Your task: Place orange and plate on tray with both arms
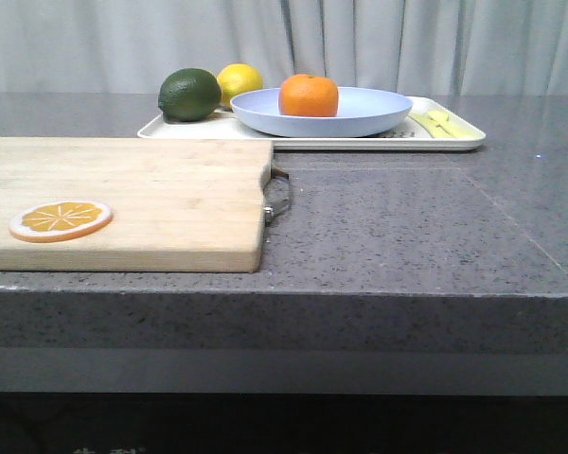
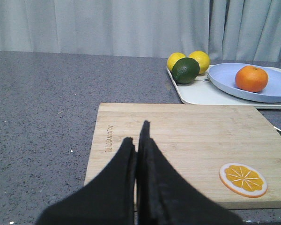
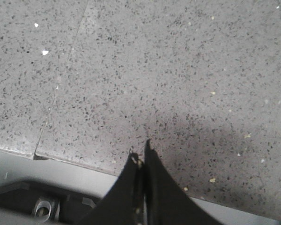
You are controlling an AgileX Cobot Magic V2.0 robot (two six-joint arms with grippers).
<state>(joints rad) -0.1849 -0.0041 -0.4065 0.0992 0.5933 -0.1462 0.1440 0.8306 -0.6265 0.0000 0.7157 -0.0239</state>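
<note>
Front view shows the round bright orange (image 1: 309, 96) resting in the pale lavender plate (image 1: 379, 115), apparently on the cream rectangular tray (image 1: 293, 141); task looks finished. Left gripper (image 2: 139, 140) and right gripper (image 3: 141, 157) are closed, empty; only parking remains.

Orange (image 1: 309, 96): whole, round, bright orange, sits in the plate (image 1: 360, 117), a bit toward 9 o'clock of the plate's centre in the front view. Small dark stem spot on top, seen in the left wrist view.

Plate: wide, shallow, pale lavender-blue, matte, upright, resting on the tray (image 1: 453, 142), around the tray's middle.

Tray: flat, cream-white, rectangular, low rim, rounded corners, lying flat on the grey counter at 12 o'clock in the front view, far side. In the left wrist view it lies at about 2 o'clock.
</note>
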